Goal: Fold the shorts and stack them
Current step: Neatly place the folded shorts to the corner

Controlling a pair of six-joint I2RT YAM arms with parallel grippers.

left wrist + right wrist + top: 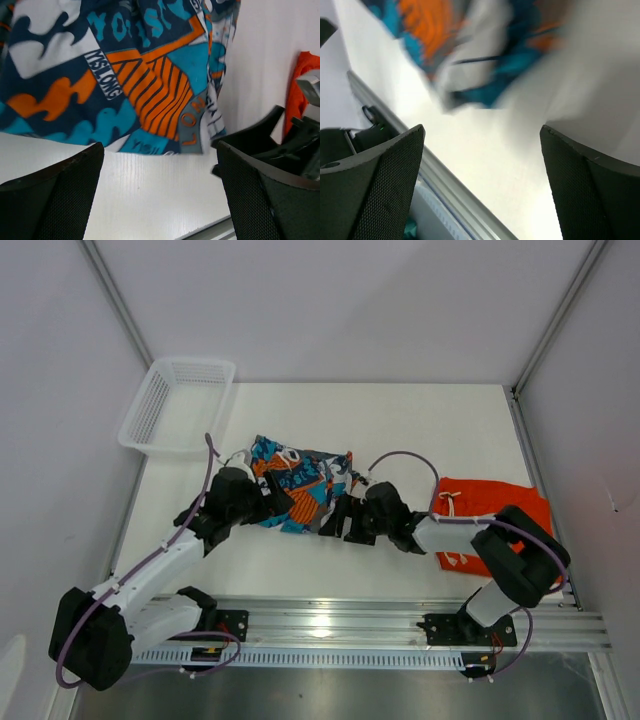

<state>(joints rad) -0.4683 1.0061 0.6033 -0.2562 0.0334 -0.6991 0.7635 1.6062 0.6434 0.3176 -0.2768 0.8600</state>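
Observation:
The cartoon-print shorts (298,480) lie crumpled in the middle of the white table. They fill the top of the left wrist view (115,75) and show blurred in the right wrist view (470,45). My left gripper (279,497) is open at their left near edge, its jaws wide with only bare table between them. My right gripper (335,518) is open at their right near edge, also empty. The orange shorts (495,515) with a white drawstring lie flat at the right, partly under my right arm; a strip shows in the left wrist view (300,90).
A white mesh basket (178,405) stands at the back left corner. A metal rail (400,625) runs along the table's near edge. Grey walls close in on the left, back and right.

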